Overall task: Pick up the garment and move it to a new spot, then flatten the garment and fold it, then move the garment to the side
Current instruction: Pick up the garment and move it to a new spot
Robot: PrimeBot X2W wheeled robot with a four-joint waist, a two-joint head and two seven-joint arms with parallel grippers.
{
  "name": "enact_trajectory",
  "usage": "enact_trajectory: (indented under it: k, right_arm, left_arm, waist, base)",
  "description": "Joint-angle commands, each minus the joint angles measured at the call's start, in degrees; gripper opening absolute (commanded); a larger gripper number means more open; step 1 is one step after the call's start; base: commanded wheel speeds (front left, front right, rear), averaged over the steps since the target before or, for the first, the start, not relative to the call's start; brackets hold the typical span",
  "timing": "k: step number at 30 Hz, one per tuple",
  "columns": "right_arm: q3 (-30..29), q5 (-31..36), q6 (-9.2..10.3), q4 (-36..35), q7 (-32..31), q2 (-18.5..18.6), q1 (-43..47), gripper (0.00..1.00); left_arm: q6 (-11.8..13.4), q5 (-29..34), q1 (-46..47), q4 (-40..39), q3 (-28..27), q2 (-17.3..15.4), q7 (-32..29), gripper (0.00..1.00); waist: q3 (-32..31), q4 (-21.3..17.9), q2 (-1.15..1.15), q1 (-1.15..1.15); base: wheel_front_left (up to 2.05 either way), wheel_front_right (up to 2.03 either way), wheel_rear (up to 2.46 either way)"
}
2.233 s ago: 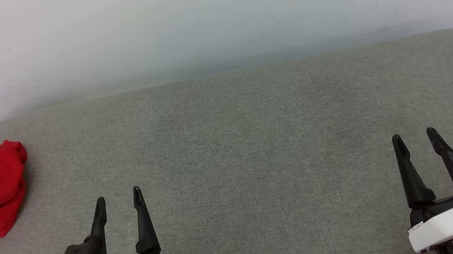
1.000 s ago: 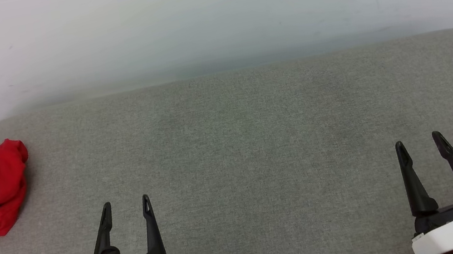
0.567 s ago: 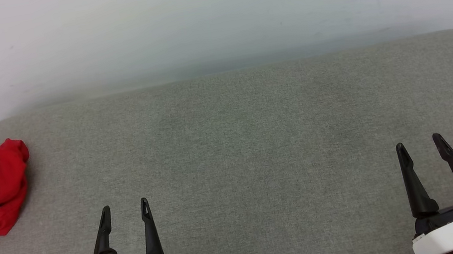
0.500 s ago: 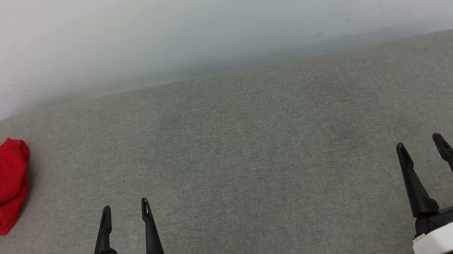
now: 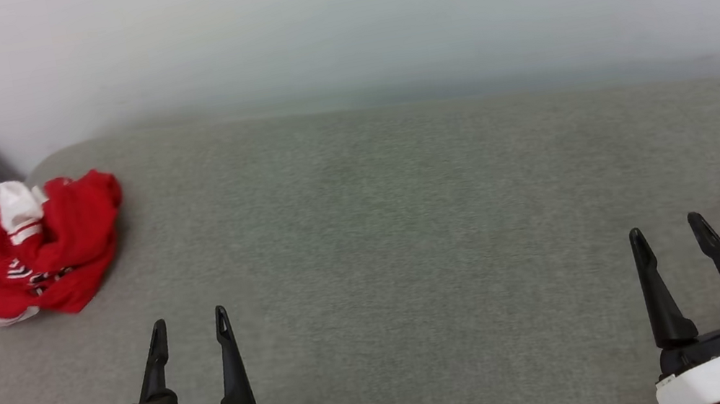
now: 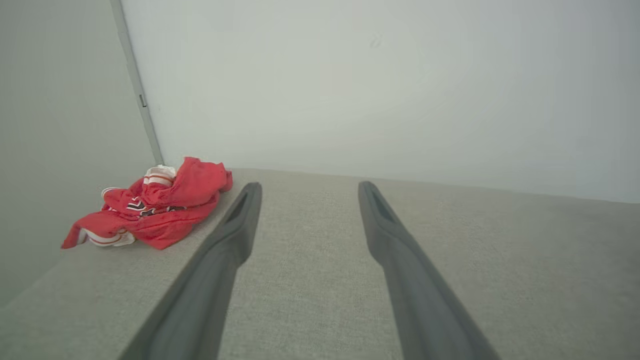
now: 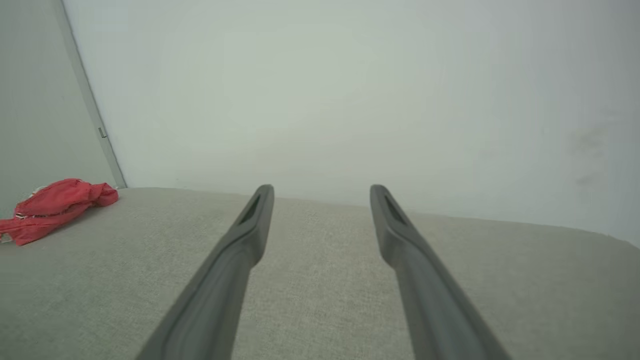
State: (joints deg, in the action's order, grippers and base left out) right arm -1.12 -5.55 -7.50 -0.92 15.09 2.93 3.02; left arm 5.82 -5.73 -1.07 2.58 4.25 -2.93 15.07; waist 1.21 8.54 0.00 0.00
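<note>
— Starting the pickup? Where's the garment [image 5: 39, 252]?
— Crumpled on the cushion [image 5: 407, 223], far-left corner. Left gripper [image 5: 188, 322] and right gripper [image 5: 666, 230] both gape empty; the left likely must reach over and pinch it.

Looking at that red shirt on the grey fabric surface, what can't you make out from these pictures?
Garment print, head view: crumpled folds hide most lettering; the rest is too small to read.
Garment layout, left wrist view: bunched up, so front, back and sleeves cannot be sorted out.
Garment, right wrist view: cut off by the left edge.
Grey surface, head view: right end cut off by the picture edge.
</note>
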Motion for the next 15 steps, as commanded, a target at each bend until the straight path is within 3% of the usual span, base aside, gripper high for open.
enact_trajectory:
  k: [1,15]
  right_arm:
    - [0.11,-0.02,0.02,-0.27,0.12,-0.09,0.51,1.0]
    - [1.33,1.8,0.02,-1.41,0.11,-0.09,0.53,1.0]
  left_arm:
    - [0.17,0.09,0.36,-0.1,-0.16,0.05,0.16,1.0]
    - [1.1,-1.06,-0.53,-0.29,-1.31,0.06,0.16,1.0]
  waist:
    - [0.19,2.45,0.0,0.0]
    - [0.75,14.27,0.0,0.0]
  base:
    - [0.0,0.0,0.0]
    - [0.0,0.0,0.0]
